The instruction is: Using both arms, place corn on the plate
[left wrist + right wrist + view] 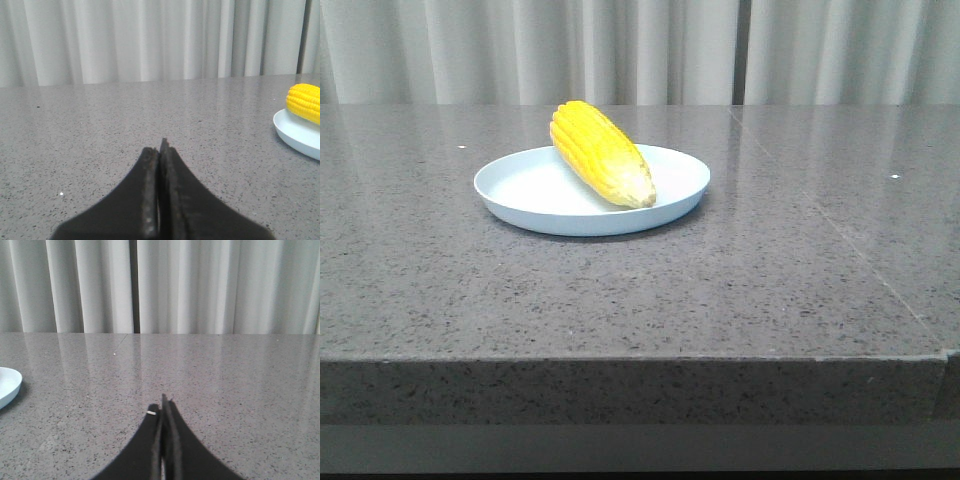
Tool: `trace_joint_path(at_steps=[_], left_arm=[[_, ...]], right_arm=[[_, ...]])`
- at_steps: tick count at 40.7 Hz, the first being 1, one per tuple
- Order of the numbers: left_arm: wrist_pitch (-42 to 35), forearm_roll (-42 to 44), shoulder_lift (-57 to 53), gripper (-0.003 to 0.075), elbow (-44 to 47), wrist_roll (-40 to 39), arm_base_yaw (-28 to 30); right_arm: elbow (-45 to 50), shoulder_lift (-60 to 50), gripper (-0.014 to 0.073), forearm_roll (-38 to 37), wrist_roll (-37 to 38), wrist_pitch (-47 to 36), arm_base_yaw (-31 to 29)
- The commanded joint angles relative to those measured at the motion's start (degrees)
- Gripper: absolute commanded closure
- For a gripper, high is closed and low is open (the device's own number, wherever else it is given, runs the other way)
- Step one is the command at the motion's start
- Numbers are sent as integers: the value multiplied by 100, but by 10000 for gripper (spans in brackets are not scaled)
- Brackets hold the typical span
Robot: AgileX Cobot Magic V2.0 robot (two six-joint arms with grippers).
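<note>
Corn (601, 153): lies diagonally on plate (520, 200), between both grippers. Left gripper (159, 150), right gripper (163, 407): jaws closed, empty.

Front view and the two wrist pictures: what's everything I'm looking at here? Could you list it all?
corn: one, bright yellow with a paler tip, lying across the plate, tip toward the camera.
plate: one, pale blue-white, round and shallow, on the table a little left of centre in the front view.
table: one, grey speckled stone, filling the foreground.
curtain: pale grey-white folds, behind the table.
left gripper: one, black, fingers pressed together, empty, well above the table with the plate off to its side.
right gripper: one, black, fingers together, empty, well above the table, away from the plate.
</note>
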Motion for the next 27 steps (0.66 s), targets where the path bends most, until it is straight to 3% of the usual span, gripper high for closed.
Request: trace_joint_path(at_steps=[1, 27], left_arm=[[-479, 0, -100, 741, 122, -59, 16], [-479, 0, -100, 741, 122, -59, 208]], right_arm=[[-133, -101, 660, -69, 2, -434, -32], [-133, -101, 660, -69, 2, -434, -32]])
